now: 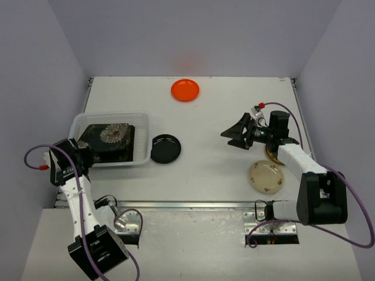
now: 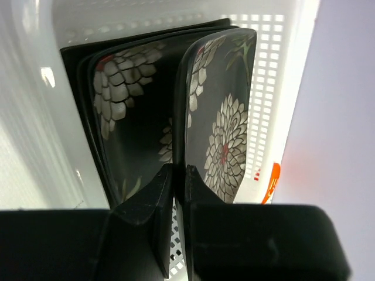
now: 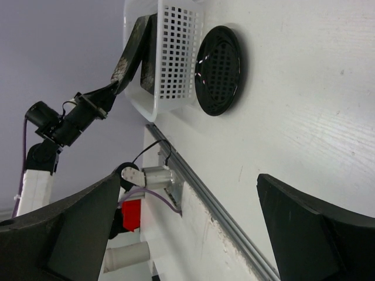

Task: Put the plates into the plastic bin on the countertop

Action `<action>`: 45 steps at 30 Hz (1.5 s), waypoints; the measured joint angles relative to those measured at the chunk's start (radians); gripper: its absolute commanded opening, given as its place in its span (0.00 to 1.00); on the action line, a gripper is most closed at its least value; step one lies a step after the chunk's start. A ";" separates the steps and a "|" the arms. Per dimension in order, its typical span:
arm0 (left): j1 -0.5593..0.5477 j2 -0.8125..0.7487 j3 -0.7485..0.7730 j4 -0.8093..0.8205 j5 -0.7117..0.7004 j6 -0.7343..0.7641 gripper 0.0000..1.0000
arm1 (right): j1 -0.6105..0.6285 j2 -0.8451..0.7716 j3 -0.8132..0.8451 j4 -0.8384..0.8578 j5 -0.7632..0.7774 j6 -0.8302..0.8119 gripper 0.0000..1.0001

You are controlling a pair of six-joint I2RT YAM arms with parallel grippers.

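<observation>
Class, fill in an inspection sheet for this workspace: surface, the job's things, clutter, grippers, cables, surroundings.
Surface: white countertop, with a metal rail along the near edge.
Job's things: plastic bin holds floral plates. Black plate lies beside it, orange plate at the far edge, cream plate by the right arm. Another plate is partly hidden under that arm.
Clutter: nothing seen.
Grippers: left gripper shut on the edge of one floral plate, tilted over the bin. Right gripper open and empty.
Cables: purple cables loop from both arms.
Surroundings: plain pale walls.
</observation>
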 measured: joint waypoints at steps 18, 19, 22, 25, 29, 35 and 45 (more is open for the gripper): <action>-0.027 0.060 -0.110 0.191 -0.030 -0.111 0.84 | -0.001 -0.004 -0.037 0.052 -0.026 0.017 0.99; -0.028 0.056 -0.109 0.192 -0.031 -0.105 0.86 | 0.001 -0.003 -0.037 0.052 -0.024 0.015 0.99; -0.029 0.016 -0.088 0.181 -0.038 -0.093 1.00 | 0.017 0.003 -0.037 0.048 -0.005 0.001 0.99; -0.029 -0.058 -0.037 0.124 -0.037 -0.073 1.00 | 0.106 0.051 -0.005 0.020 0.049 -0.032 0.99; -0.029 -0.153 0.061 0.065 -0.034 -0.027 1.00 | 0.289 0.181 0.076 0.003 0.150 -0.057 0.99; -0.029 -0.219 0.139 0.052 0.104 0.131 1.00 | 0.467 0.439 0.223 0.005 0.273 -0.074 0.92; -0.186 -0.225 0.132 0.043 0.295 0.475 1.00 | 0.543 0.762 0.420 0.161 0.345 0.030 0.45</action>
